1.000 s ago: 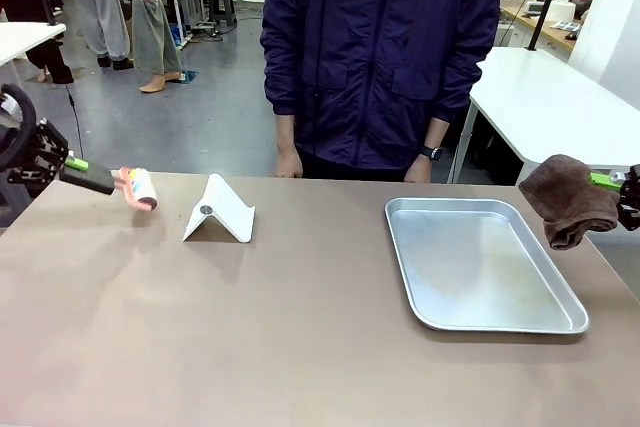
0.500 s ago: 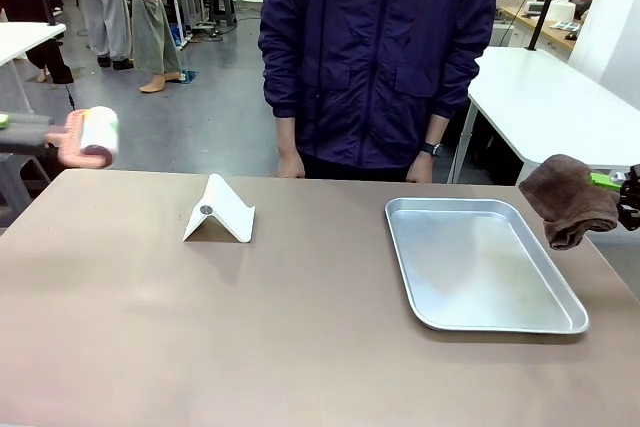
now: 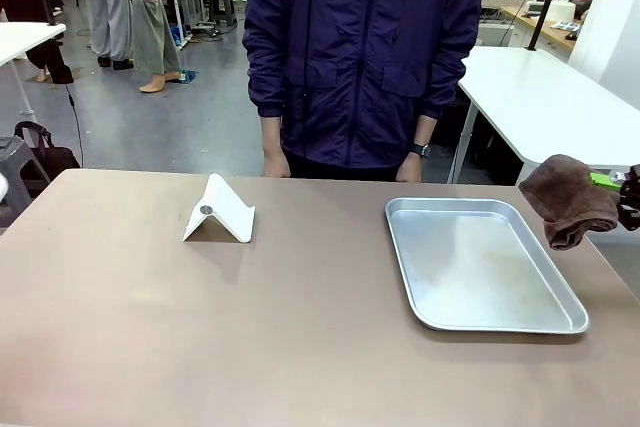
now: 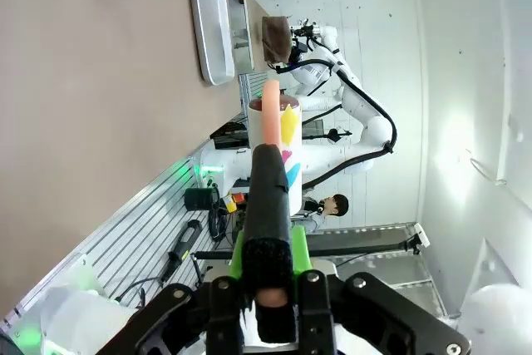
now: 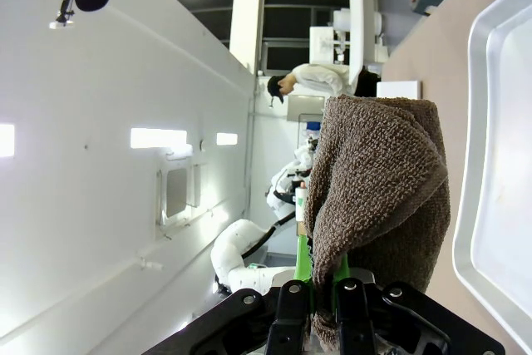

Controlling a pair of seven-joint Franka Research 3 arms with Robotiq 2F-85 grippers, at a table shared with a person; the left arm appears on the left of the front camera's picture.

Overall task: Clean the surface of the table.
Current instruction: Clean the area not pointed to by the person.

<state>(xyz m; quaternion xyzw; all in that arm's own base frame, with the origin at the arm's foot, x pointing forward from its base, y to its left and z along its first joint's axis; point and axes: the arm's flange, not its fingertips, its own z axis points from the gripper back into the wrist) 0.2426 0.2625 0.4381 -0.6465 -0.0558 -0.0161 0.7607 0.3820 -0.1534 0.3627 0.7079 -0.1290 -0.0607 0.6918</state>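
Table point(image 3: 300, 337), matte brownish-taupe, lies with its long axis running left to right across the front view, its far edge toward a person point(image 3: 365, 57) who stands there with both hands point(image 3: 272, 161) hanging just behind that edge. Near the far edge, left of the middle, sits a white folded stand point(image 3: 219, 211). A metal tray point(image 3: 485, 265) lies toward the right edge with its long side running from far to near, leaving the near half and the left end of the surface bare and open. At the right edge the right gripper point(image 3: 605, 183) hangs just beyond the surface, reaching in level, its jaws clamped on a brown cloth point(image 3: 568, 199) that droops beside the tray. Its wrist view shows the right gripper point(image 5: 322, 270) pinching the folded cloth point(image 5: 374, 180). In the left wrist view the left gripper point(image 4: 268, 247) clasps the black handle of a lint roller point(image 4: 270, 164), which points down the table's length.
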